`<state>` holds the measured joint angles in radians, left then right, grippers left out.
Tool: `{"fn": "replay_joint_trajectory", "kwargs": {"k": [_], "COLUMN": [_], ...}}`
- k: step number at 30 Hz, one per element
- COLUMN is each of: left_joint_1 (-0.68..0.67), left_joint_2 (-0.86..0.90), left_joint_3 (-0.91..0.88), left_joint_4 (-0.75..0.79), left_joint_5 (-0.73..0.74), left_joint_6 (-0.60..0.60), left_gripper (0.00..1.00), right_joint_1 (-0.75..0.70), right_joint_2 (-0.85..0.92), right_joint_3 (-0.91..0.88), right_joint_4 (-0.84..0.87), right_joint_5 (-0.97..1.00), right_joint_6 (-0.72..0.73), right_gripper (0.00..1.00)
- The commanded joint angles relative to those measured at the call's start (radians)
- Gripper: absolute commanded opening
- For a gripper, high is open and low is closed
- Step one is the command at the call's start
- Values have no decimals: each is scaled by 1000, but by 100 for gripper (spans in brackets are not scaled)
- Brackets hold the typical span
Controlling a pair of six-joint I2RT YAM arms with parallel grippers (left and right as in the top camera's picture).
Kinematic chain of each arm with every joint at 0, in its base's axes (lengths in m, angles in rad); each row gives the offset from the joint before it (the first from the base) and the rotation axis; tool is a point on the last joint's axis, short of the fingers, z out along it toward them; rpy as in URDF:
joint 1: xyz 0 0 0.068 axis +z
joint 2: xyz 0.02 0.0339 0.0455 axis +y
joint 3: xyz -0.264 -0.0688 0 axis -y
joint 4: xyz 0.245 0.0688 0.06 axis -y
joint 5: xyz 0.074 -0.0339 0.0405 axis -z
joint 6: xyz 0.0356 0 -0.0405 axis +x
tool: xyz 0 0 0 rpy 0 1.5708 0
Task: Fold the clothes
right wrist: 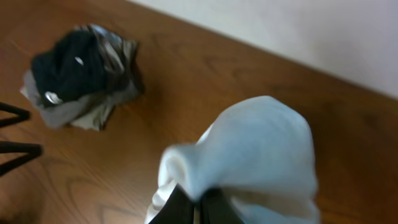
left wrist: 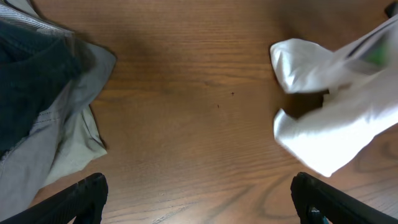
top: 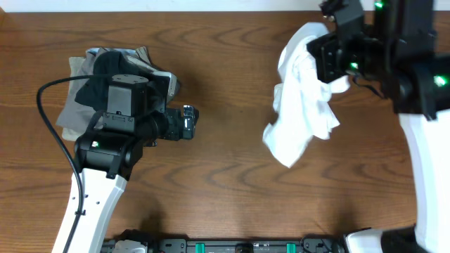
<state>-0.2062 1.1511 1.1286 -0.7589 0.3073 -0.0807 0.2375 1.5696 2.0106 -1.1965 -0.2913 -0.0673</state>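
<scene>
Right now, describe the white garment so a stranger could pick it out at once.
On the brown wooden table, look right, away from the heap of black, grey and khaki clothes at the left. A crumpled white fabric shirt hangs bunched from the right tool. It is the only white garment and the only one gripped.

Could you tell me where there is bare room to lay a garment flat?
The table is bare in the middle, between the clothes pile and the white T-shirt, and in front of them. Crowded: the pile at left; far right, where the right fingers pinch it.
</scene>
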Motion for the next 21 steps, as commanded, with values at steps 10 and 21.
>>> {"fn": "replay_joint_trajectory", "kwargs": {"k": [10,21], "left_joint_1": [-3,-3], "left_joint_2": [-2,-2], "left_joint_3": [16,16], "left_joint_4": [-1,-3], "left_joint_5": [-13,-13], "left_joint_6": [9,9], "left_gripper": [96,96], "right_joint_1": [11,-116], "right_joint_2": [151,38], "right_joint_3": [0,14], "right_joint_4": [108,264], "right_joint_5": [-382,-570], "right_joint_6": [-84,-166], "right_gripper": [1,1]}}
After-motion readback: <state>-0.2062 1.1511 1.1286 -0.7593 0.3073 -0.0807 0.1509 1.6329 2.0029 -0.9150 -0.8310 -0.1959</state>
